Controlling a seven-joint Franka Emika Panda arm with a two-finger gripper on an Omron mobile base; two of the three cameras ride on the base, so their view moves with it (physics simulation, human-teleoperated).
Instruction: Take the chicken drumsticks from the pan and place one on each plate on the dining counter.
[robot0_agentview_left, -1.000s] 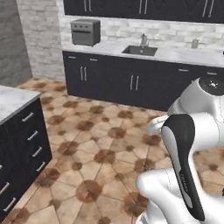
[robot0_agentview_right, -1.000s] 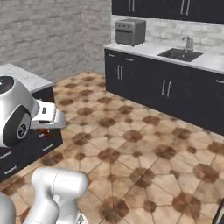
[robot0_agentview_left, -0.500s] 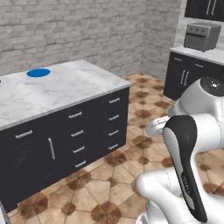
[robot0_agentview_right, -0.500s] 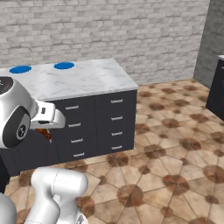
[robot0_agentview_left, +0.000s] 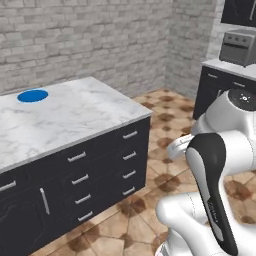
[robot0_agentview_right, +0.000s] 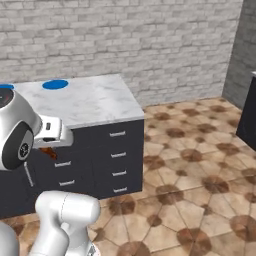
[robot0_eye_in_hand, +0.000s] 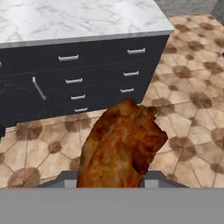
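Claw (robot0_agentview_right: 48, 151) closed on one chicken drumstick (robot0_eye_in_hand: 121, 147). In the hand view the drumstick rises from between the fingers, orange-brown, held out over the floor in front of the island cabinet. From the right base view a scrap of the same brown meat shows just below the white hand, level with the cabinet's upper drawers.

Tabletop (robot0_agentview_left: 75, 117): white marble with grey veining, on a dark cabinet with silver drawer handles (robot0_agentview_left: 80, 178). One blue plate (robot0_agentview_left: 32, 95) lies flat near the far edge. From the right base view that plate (robot0_agentview_right: 55, 85) sits well back from the near edge; a second blue plate (robot0_agentview_right: 6, 87) shows as a sliver at the frame's left, partly behind the arm's wrist.

Surroundings: brown patterned tile floor (robot0_agentview_right: 190, 185), grey brick wall (robot0_agentview_left: 90, 40) behind the island. A silver toaster oven (robot0_agentview_left: 241, 47) stands on a separate counter at right.
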